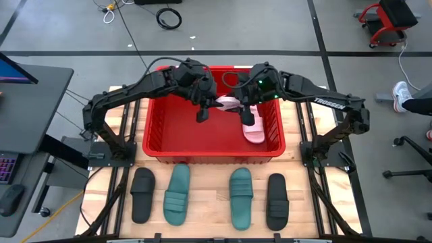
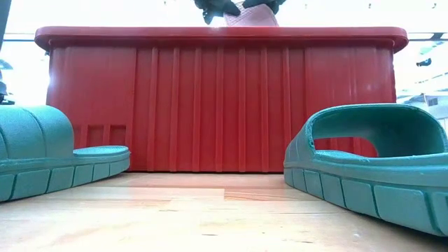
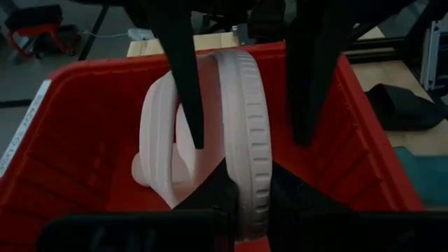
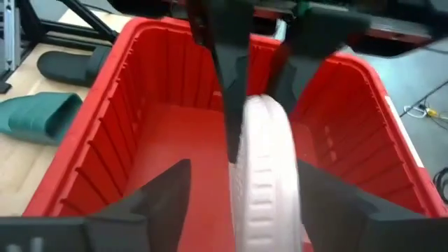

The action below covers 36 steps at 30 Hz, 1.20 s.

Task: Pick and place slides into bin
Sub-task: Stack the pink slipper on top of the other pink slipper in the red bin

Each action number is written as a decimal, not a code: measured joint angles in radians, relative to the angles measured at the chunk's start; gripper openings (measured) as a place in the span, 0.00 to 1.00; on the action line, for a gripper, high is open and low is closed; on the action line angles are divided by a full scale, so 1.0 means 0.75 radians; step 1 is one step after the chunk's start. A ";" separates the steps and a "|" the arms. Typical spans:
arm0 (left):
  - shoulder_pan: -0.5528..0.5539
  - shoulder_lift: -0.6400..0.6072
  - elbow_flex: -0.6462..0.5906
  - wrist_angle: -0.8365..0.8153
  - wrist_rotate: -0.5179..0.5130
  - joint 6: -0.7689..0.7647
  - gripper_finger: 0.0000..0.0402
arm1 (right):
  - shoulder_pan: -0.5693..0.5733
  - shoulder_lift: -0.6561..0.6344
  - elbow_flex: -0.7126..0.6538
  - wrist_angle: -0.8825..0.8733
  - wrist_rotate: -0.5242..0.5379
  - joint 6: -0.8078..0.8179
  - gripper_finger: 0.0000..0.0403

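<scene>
The red bin (image 1: 212, 157) stands mid-table. One pale pink slide (image 1: 227, 102) hangs over it on its long edge, between both grippers. It shows just above the bin's rim in the low view (image 2: 248, 14). My left gripper (image 3: 250, 171) is shut on one end of it. My right gripper (image 4: 245, 164) is open, with a finger on either side of the slide farther along. Its near-side finger stands clear. Pink (image 1: 255, 131) also shows below my right gripper; I cannot tell whether it is this slide or a second one. My left gripper pinches the slide's sole (image 3: 250, 210) near one end, one finger on the footbed face and one on the underside. The fingers slant down from the table's left. The slide is lifted clear, on edge, with its strap (image 3: 161, 140) toward the table's far side. My right gripper's far-side finger (image 3: 190, 105) lies close along the footbed by the strap; I cannot tell whether it touches.
Two black slides (image 1: 142, 194) (image 1: 276, 201) and two teal slides (image 1: 178, 192) (image 1: 241, 198) lie in a row on the wooden table between the bin and the near edge. The arms' frames stand at the bin's left and right.
</scene>
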 joint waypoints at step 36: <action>-0.025 -0.316 0.001 -0.161 -0.038 -0.159 0.45 | -0.457 0.003 -0.514 0.189 -0.189 1.121 0.11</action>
